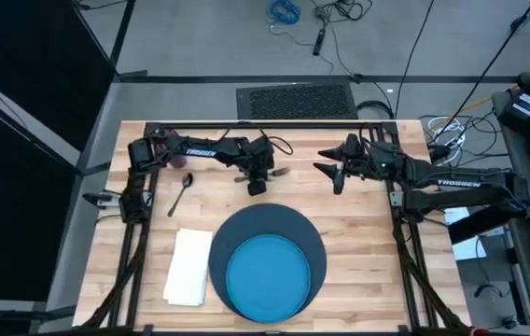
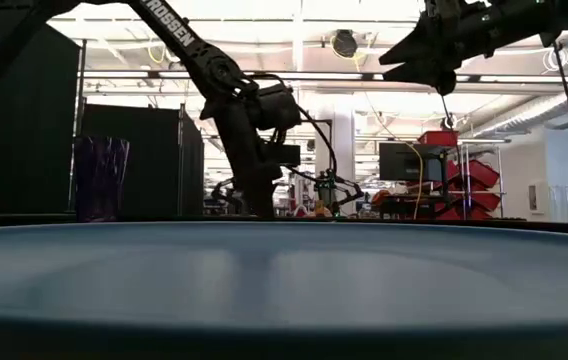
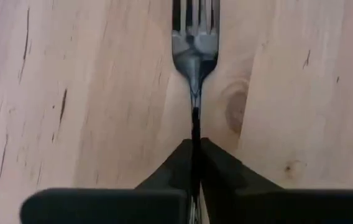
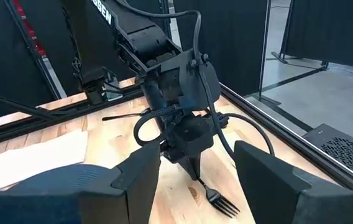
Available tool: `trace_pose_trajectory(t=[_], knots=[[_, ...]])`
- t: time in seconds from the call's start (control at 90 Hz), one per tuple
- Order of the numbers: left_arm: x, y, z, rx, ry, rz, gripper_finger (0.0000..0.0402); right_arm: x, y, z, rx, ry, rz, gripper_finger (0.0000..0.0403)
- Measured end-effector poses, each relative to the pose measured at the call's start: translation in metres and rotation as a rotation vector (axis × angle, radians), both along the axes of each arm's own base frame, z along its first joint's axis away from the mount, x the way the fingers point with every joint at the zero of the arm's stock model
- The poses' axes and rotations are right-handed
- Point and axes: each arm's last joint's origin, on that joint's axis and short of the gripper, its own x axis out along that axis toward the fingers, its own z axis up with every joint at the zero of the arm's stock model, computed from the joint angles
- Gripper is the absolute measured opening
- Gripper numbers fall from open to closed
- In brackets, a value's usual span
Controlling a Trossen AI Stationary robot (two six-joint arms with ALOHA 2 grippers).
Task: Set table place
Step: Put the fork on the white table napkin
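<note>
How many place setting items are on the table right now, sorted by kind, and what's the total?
Mat: 1
Plate: 1
Napkin: 1
Spoon: 1
Fork: 1, pinched in the left end effector
Cup: 1
Knife: 0 visible
Total: 6

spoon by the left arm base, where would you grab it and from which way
Grip the spoon at mid-handle, coming straight down with the fingers across its thin shaft. It lies flat on the table, bowl toward the far edge, with bare wood on both sides of it.
</note>
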Motion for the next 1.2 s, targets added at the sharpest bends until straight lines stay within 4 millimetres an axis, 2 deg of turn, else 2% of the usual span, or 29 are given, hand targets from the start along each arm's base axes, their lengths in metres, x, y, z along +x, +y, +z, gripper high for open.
trace_pose_trajectory(t=[0.133,0.233,0.456,0.622,0.789,0.911,1.056,1.2], knots=[[0.001,0.0,0.001,0.004,0.0,0.0,0.0002,0.0,0.0,0.0,0.0,0.0,0.0,0.0192],[0.005,0.002,0.009,0.018,-0.007,0.007,0.0001,0.0,0.0,0.0,0.0,0.0,0.0,0.0192],[0.012,0.0,0.061,0.018,-0.031,0.007,0.0,0.0,0.0,0.0,0.0,0.001,0.0,0.0192],[-0.005,-0.012,0.094,-0.096,0.073,0.074,0.0,-0.003,0.0,0.0,0.002,0.011,-0.002,0.0192],[-0.037,-0.035,0.122,-0.189,0.205,0.162,0.0,-0.009,0.002,0.004,-0.011,-0.008,-0.002,0.0192],[-0.056,-0.061,0.146,-0.232,0.209,0.247,0.0,-0.017,0.004,0.008,-0.016,-0.019,-0.002,0.0192],[-0.074,-0.1,0.172,-0.291,0.151,0.376,0.0,-0.029,0.007,0.014,-0.021,-0.038,-0.003,0.0192],[-0.094,-0.148,0.188,-0.311,0.132,0.474,0.0,-0.041,0.01,0.02,-0.034,-0.075,-0.003,0.0192]])
